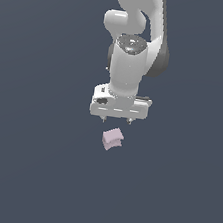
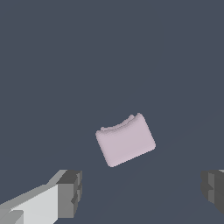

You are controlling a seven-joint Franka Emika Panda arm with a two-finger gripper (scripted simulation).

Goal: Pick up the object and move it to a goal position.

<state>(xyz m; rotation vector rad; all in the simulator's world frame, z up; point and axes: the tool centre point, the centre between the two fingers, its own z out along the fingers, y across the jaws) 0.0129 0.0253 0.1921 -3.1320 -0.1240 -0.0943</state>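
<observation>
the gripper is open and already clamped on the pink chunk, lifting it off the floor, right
Not quite. The gripper is open, but it holds nothing: in the wrist view the pink chunk lies apart from both fingers, with clear gaps. It has not been grasped or lifted yet.

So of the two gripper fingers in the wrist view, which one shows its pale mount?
The finger on the side with the white bracket attached; the other finger is cut off at the frame edge. The pink object lies between and beyond them.
</observation>
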